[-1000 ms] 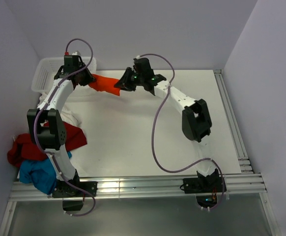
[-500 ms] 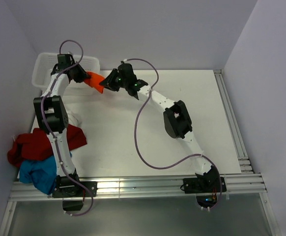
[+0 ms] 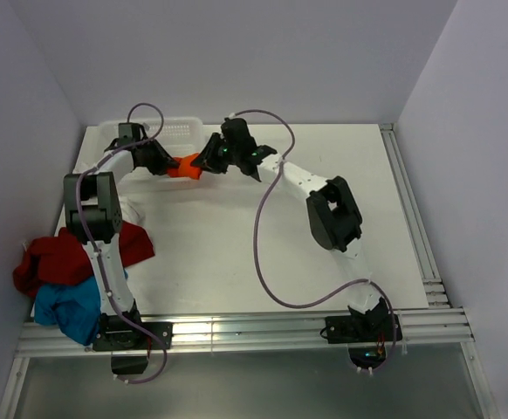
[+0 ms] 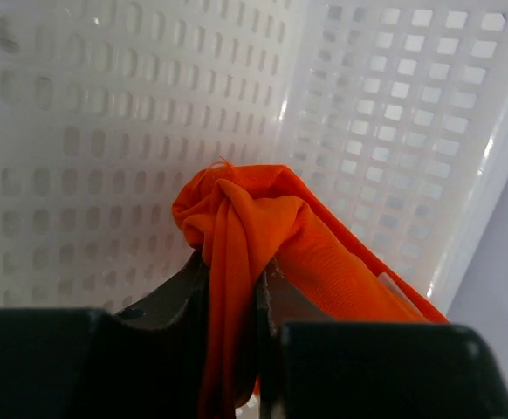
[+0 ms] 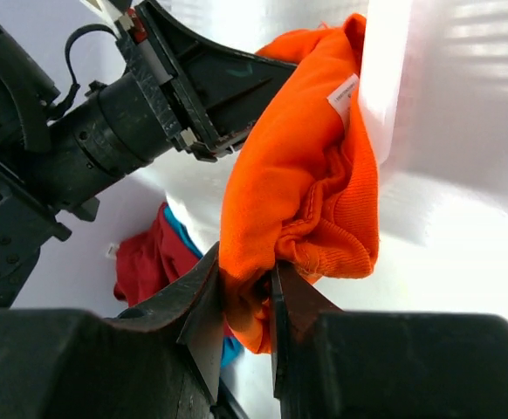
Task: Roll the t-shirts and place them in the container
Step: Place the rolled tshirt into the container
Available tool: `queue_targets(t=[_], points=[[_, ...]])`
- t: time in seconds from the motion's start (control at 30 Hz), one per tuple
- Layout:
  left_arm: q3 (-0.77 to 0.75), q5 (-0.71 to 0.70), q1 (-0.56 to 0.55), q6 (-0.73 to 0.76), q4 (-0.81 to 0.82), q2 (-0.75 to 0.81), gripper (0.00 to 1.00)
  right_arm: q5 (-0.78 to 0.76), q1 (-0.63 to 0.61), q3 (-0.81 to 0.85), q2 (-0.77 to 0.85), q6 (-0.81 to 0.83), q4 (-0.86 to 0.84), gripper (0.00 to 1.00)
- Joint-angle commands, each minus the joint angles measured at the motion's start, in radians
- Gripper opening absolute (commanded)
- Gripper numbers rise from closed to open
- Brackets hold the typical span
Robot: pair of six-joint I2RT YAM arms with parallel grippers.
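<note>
Top external: L hand [image 3: 163,161] & R hand [image 3: 204,162] pinch orange tee [image 3: 184,166].

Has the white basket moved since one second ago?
Yes. The white basket has shifted right, away from the left wall, along the table's far edge.

From above, the orange t-shirt [image 3: 184,166] shows only as a small bunch between the left hand [image 3: 165,162] and the right hand [image 3: 203,162], and their grip is too small to make out there. The left arm covers part of the white basket [image 3: 184,128], most of the white t-shirt [image 3: 134,210] and a strip of the blue t-shirt [image 3: 62,310]. In the left wrist view the orange cloth runs off the bottom edge; in the right wrist view the basket is a washed-out blur
</note>
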State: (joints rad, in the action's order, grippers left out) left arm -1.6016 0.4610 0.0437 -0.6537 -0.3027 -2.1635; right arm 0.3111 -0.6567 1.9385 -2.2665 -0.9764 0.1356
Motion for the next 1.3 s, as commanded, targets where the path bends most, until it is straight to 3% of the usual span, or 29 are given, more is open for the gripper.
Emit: queue_targets(t=[0.0,0.13,0.23,0.43,0.7,0.9,1.27], points=[[0.029,-0.033,-0.071,-0.006,0.002,0.059,0.0,0.082,0.041,-0.057,0.238,0.051,-0.102,0.0],[0.068,-0.013,-0.195,-0.078,0.028,0.112,0.0,0.056,0.107,-0.341,0.488,0.059,-0.113,0.0],[0.072,-0.016,-0.301,-0.115,0.033,0.131,0.0,0.075,0.196,-0.45,0.615,0.082,-0.02,0.0],[0.013,-0.013,-0.401,-0.138,-0.021,0.148,0.0,0.098,0.304,-0.498,0.729,0.229,0.166,0.0],[-0.13,-0.136,-0.282,-0.052,-0.257,0.229,0.0,0.267,0.315,-0.409,0.604,0.258,0.211,0.0],[-0.078,-0.186,-0.182,-0.027,-0.312,0.312,0.0,0.31,0.309,-0.204,0.402,0.297,0.334,0.0],[0.123,-0.314,-0.179,-0.015,-0.289,0.433,0.0,0.169,0.255,-0.153,0.234,0.343,0.331,0.0]])
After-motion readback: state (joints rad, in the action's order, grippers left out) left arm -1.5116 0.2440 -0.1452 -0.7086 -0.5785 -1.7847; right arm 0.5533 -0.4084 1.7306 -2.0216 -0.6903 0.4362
